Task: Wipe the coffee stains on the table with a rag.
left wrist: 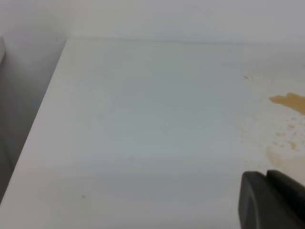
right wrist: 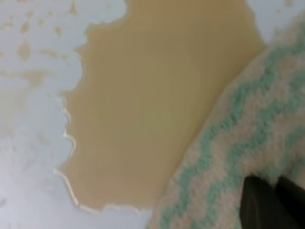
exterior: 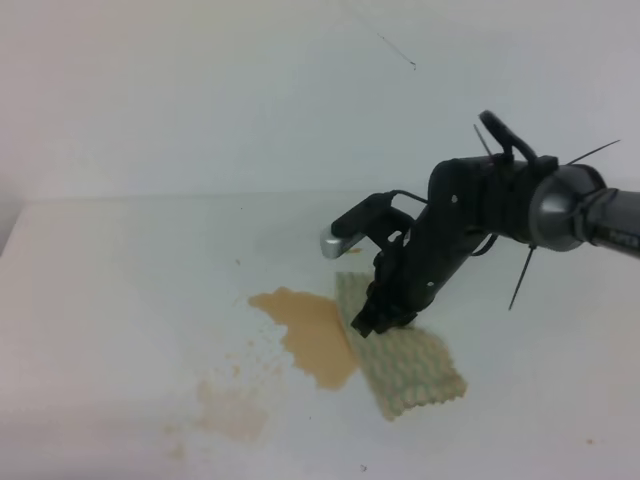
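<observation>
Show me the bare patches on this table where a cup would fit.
The table lies bare left of the coffee puddle, up to the wall, and again right of the rag under the arm. The middle is crowded: puddle, rag with the right gripper on it, and a paler smear at front left.

White counter (exterior: 120, 300) w/ tan coffee puddle (exterior: 312, 335) mid-front, paler speckled smear (exterior: 230, 410) nearer front-left. Beige/green zigzag rag (exterior: 410, 365) lies flat, touching puddle's right edge.
</observation>
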Robot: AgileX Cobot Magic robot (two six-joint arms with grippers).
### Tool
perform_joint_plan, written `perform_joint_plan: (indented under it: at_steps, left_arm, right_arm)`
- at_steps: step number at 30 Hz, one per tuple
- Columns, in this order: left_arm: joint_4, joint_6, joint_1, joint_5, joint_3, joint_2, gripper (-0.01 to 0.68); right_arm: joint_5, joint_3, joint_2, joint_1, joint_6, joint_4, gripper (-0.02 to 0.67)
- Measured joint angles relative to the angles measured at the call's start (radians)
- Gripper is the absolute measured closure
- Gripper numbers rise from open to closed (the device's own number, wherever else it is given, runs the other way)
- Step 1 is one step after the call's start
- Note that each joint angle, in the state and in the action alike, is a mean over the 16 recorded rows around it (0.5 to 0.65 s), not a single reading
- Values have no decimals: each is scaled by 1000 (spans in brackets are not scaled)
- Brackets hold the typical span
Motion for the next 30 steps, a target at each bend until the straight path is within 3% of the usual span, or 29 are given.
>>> perform_joint_plan:
  at_steps: [9, 30]
  left_arm:
    - [0, 0, 0, 0, 0, 0, 672]
    - [0, 0, 0, 0, 0, 0, 672]
  right_arm:
    - [5, -109, 96, 33, 21, 50, 632]
    - [-27, -197, 155, 98, 19, 128, 633]
